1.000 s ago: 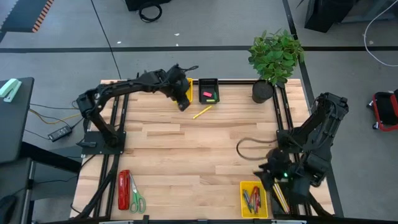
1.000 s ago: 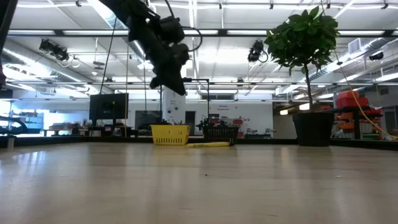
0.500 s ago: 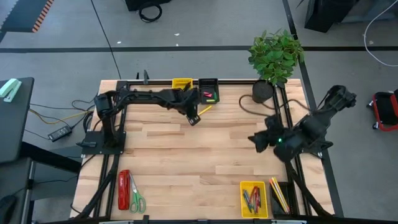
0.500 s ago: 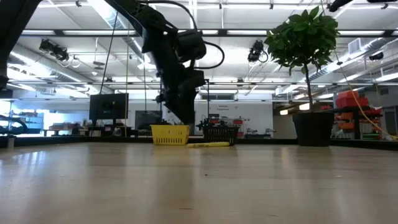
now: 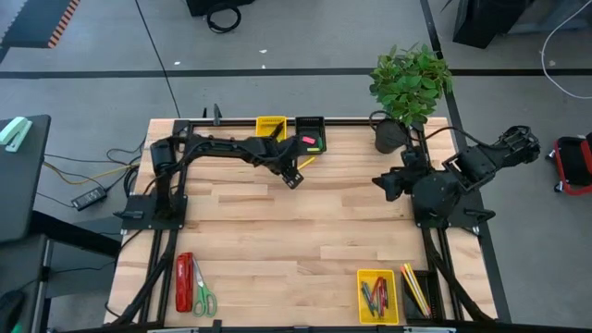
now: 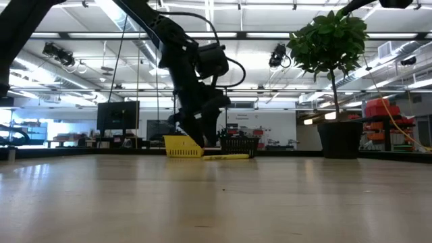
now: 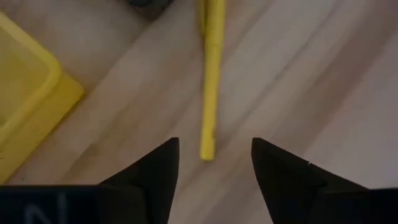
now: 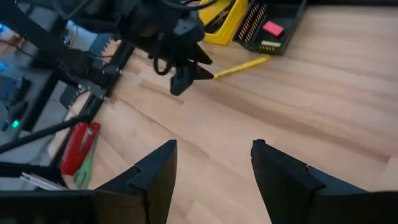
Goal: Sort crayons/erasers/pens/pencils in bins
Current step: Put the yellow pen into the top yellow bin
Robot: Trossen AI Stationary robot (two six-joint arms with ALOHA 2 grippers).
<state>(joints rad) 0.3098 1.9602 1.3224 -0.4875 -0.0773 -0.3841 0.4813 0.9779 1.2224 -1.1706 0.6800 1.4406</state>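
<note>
A yellow pencil [image 5: 301,166] lies flat on the wood near the far edge, just in front of a yellow bin [image 5: 270,125] and a black bin [image 5: 311,136] that holds a pink and a green eraser. My left gripper [image 7: 214,168] is open and low over the pencil's near end [image 7: 207,151], one finger on each side, touching nothing. My right gripper [image 5: 381,182] is open above the table's right side, with nothing between its fingers. At the near right, a second yellow bin [image 5: 376,294] holds crayons and pens, and a black bin [image 5: 418,291] beside it holds pencils.
A red stapler [image 5: 184,280] and green-handled scissors [image 5: 203,298] lie at the near left. A potted plant [image 5: 407,88] stands at the far right corner. Bare wood fills the middle of the table.
My left gripper has gone from over the far yellow bin toward the table's right and near side, and down to the yellow pencil. My right gripper has left the near-right bins and gone toward the far edge, along the table's right side. The pencil has stayed put.
</note>
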